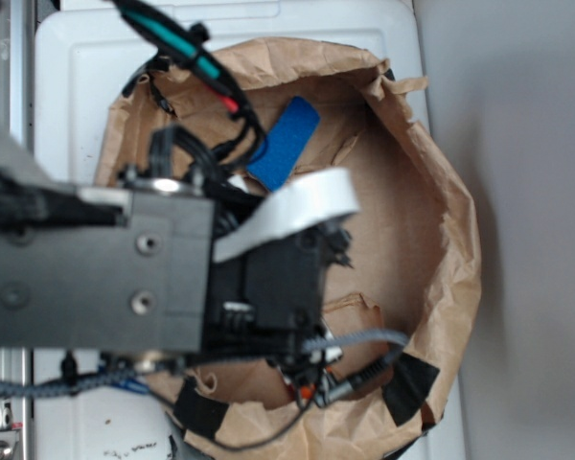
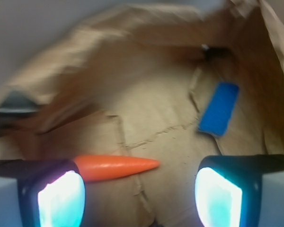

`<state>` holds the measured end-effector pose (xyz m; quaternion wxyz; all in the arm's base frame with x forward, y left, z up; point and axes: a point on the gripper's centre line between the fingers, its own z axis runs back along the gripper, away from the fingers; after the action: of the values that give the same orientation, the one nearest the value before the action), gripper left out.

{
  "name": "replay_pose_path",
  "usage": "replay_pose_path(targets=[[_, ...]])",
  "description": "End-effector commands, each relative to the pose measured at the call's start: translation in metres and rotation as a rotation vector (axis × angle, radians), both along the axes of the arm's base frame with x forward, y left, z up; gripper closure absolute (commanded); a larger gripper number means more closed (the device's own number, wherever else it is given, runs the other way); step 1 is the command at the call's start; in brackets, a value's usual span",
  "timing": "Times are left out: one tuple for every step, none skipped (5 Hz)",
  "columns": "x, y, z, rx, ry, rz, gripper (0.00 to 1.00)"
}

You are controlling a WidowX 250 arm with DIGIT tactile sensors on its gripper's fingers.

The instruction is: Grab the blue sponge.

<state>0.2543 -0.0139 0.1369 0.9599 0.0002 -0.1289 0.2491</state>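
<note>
Your gripper (image 2: 139, 194) hangs wide apart and empty above the brown paper nest (image 1: 431, 220). The blue sponge (image 2: 219, 109) lies flat near the nest's wall; the orange carrot (image 2: 116, 168) lies well apart from it.

Bare paper floor is seen around the blue sponge (image 2: 219, 109); the orange carrot (image 2: 114, 168) and paper wall (image 2: 274, 71) are kept apart.

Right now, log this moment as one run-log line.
gripper: open, empty | blue sponge: flat on paper, ahead of gripper, untouched | carrot: near one finger | grasp: not yet
</note>
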Motion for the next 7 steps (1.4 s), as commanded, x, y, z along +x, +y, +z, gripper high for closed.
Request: replay_pose_path(targets=[[0.005, 0.013, 0.017, -0.004, -0.059, 0.021, 0.0], [0.005, 0.013, 0.017, -0.004, -0.059, 0.021, 0.0], [0.019, 0.039, -0.018, -0.005, -0.029, 0.056, 0.0], [0.039, 0.056, -0.036, 0.0, -0.071, 0.108, 0.0], [0.049, 0.067, -0.066, -0.013, -0.079, 0.095, 0.0], [0.065, 0.068, -0.095, 0.017, -0.08, 0.1, 0.0], [0.078, 0.065, -0.107, 0.044, -0.075, 0.119, 0.0]])
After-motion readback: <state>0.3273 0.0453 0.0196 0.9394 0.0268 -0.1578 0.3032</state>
